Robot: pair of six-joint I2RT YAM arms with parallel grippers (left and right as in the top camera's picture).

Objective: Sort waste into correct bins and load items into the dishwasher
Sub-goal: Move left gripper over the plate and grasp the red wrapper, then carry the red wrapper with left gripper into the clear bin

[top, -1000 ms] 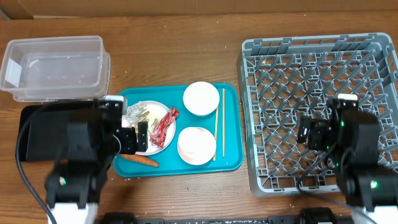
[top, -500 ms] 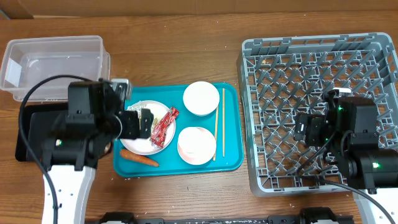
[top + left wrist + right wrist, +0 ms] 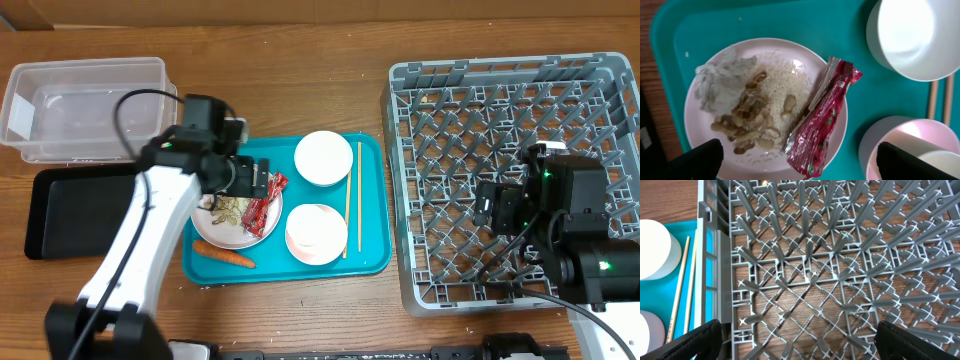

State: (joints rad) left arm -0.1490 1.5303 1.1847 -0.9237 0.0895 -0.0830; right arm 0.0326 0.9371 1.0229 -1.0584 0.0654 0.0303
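Now, left gripper point(image 3: 258, 182): I see it shifted from lower left to centre frame, fingers spread, empty.
Red wrapper point(image 3: 822, 120): on plate point(image 3: 692, 120), directly beneath; pick looks next.
Right gripper point(image 3: 800, 340): unmoved over rack point(image 3: 715, 255), released.

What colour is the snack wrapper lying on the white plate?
The snack wrapper is red, with a silver strip along one edge. The left wrist view shows it best.
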